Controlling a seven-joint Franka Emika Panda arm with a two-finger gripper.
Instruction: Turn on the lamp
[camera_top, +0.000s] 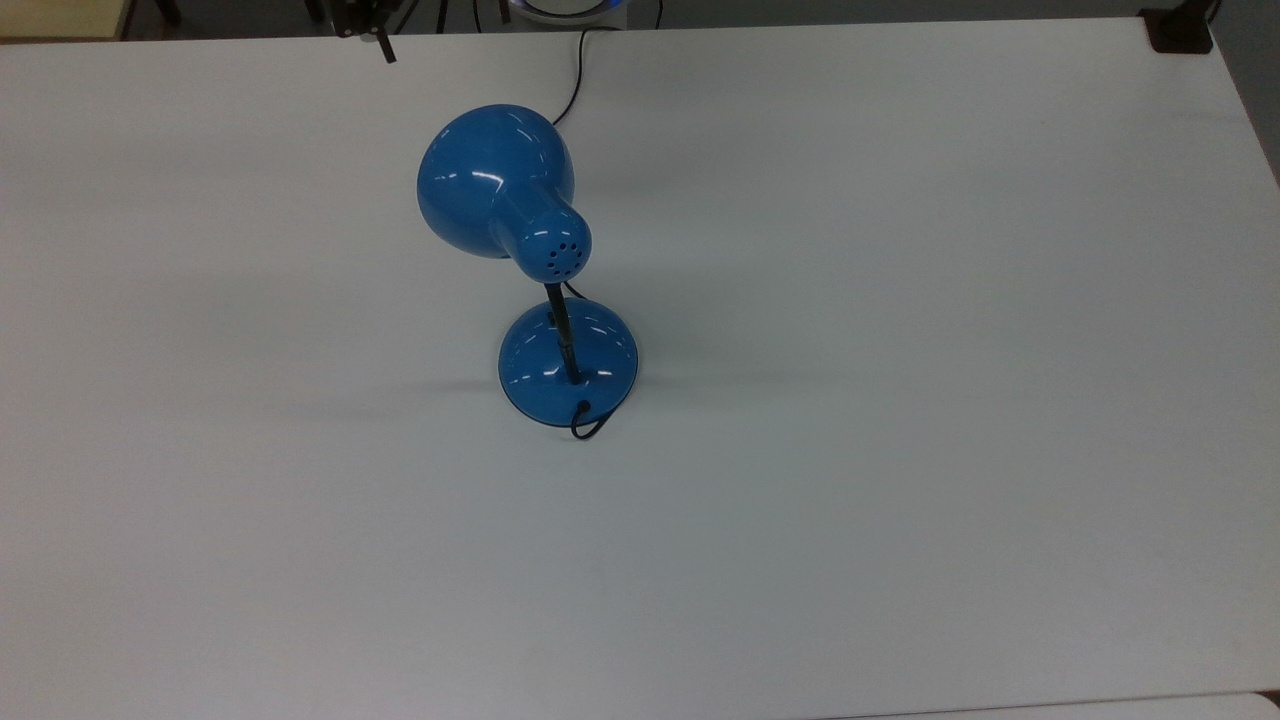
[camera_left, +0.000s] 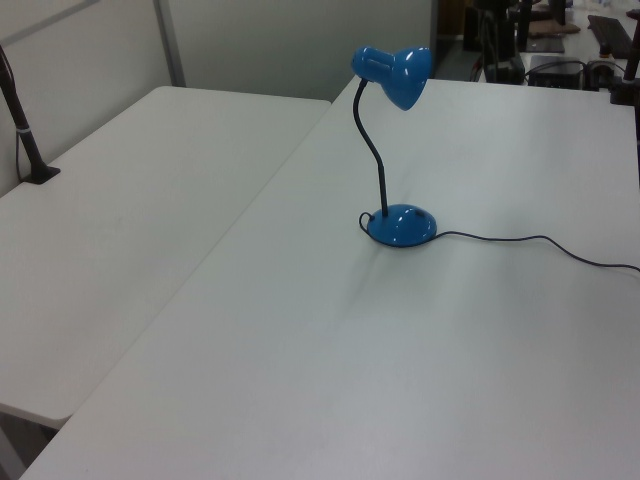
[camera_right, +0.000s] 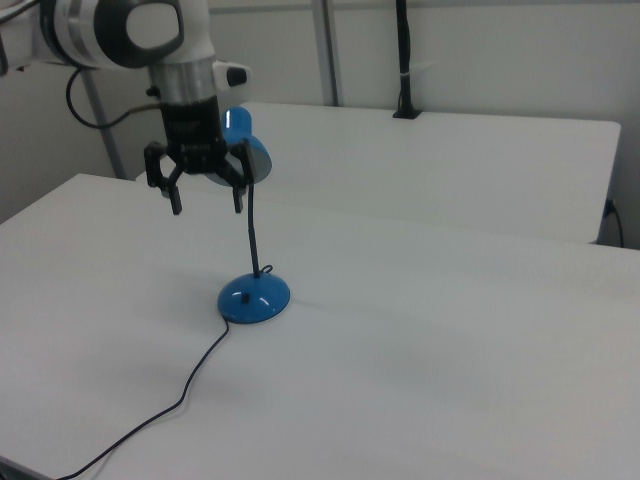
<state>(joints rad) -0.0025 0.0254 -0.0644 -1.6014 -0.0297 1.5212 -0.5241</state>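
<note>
Table (camera_top: 900, 400), white, is carrying lamp (camera_top: 530, 260) near its middle, base sitting flat, shade pointing toward the top view's upper left. Gripper (camera_right: 207, 203) is hanging w/ fingers spread wide, grasping nothing, above cord (camera_right: 170, 410), apart from lamp.

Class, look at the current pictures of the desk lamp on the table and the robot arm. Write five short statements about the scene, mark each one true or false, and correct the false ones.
1. The desk lamp stands upright on the white table. True.
2. The tool is shut on the lamp's neck. False: in the right view its fingers are spread apart and hold nothing.
3. A black cord runs from the lamp's base across the table. True.
4. The lamp's shade is red. False: it is glossy blue.
5. The lamp lies on its side. False: its base sits flat and the neck rises from it.
</note>
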